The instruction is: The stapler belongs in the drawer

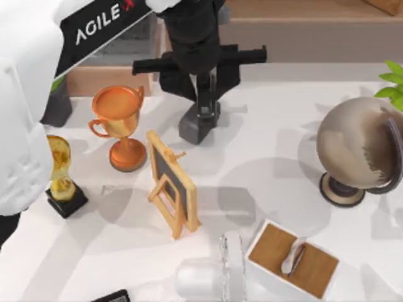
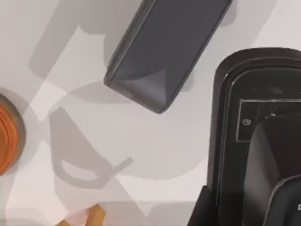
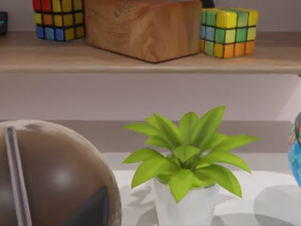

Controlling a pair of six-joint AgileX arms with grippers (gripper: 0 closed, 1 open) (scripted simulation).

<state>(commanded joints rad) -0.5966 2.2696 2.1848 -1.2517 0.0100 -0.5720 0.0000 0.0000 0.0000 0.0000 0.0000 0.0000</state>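
Stapler [image 1: 113, 295] in the left gripper [image 1: 203, 111], over the back of the table.
Black stapler is held up clear of the tabletop. Left gripper hangs over a dark-grey block [image 1: 199, 126] beside the orange trophy [image 1: 119, 123]. Bare tabletop [image 1: 264, 151] lies open between block and brown globe [image 1: 356, 148]. Small easel blackboard [image 1: 171, 182] stands in front of the block. Right wrist camera faces a potted plant [image 3: 186, 160].
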